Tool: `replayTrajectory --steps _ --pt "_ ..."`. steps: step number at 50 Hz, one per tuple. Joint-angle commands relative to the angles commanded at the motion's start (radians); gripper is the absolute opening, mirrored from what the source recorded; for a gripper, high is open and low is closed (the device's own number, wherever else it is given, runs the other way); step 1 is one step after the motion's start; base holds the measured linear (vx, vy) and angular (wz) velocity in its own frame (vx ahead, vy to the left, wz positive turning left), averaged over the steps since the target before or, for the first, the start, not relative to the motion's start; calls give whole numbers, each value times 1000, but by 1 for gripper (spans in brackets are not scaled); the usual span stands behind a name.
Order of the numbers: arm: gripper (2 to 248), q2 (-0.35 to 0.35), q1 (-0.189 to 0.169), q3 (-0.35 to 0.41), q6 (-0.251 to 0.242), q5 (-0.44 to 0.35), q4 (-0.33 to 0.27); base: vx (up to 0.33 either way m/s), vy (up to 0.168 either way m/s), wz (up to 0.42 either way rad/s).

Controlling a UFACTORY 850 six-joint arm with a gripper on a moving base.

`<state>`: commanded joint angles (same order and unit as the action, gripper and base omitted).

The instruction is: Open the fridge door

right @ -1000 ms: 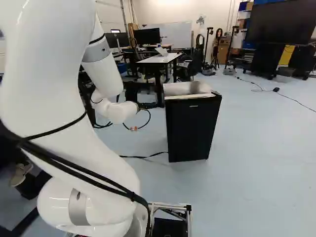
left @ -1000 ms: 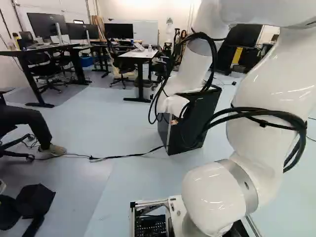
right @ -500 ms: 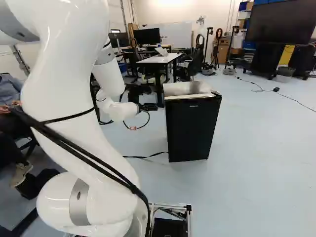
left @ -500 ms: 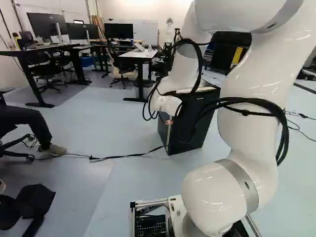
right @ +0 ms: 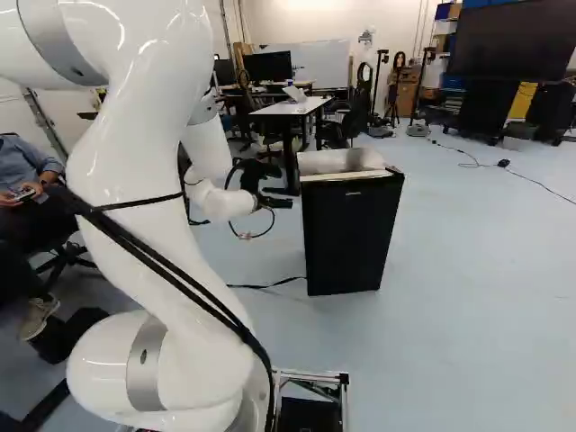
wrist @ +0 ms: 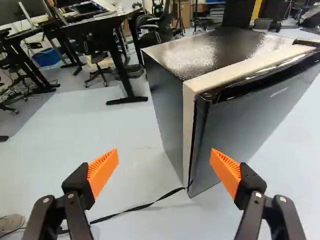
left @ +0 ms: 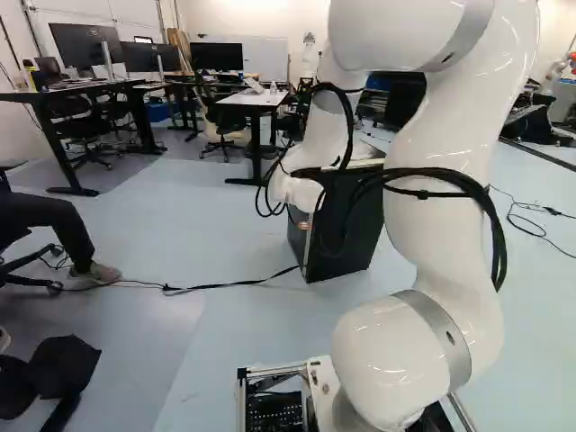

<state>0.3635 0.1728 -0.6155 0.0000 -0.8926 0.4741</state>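
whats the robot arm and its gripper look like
The arm is glossy white with rounded joints, grey bands around them and black cables strapped along it. The gripper is black, with two jointed fingers, silvery screws and ribbed bright orange pads.

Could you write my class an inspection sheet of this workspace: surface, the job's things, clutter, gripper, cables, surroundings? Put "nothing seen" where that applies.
Surface: pale blue floor; the fridge stands directly on it.
Job's things: black fridge, upright; its door looks shut against the pale frame.
Clutter: a black object on the floor, at the lower left of the left base view.
Gripper: gripper open, fingers wide apart, nothing gripped; the fridge's near corner lies ahead.
Cables: black floor cable reaching the fridge's foot; a cable bundle looped along the arm.
Surroundings: desks and monitors beyond; large dark screen at the right base view's upper right.
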Motion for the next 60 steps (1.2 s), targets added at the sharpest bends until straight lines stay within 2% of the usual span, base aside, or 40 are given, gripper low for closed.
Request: replayTrajectory --steps 19,60 --pt "247 64 -1 -25 0 -41 95 0 0 0" --pt "247 208 -2 -87 0 -216 266 0 0 0"
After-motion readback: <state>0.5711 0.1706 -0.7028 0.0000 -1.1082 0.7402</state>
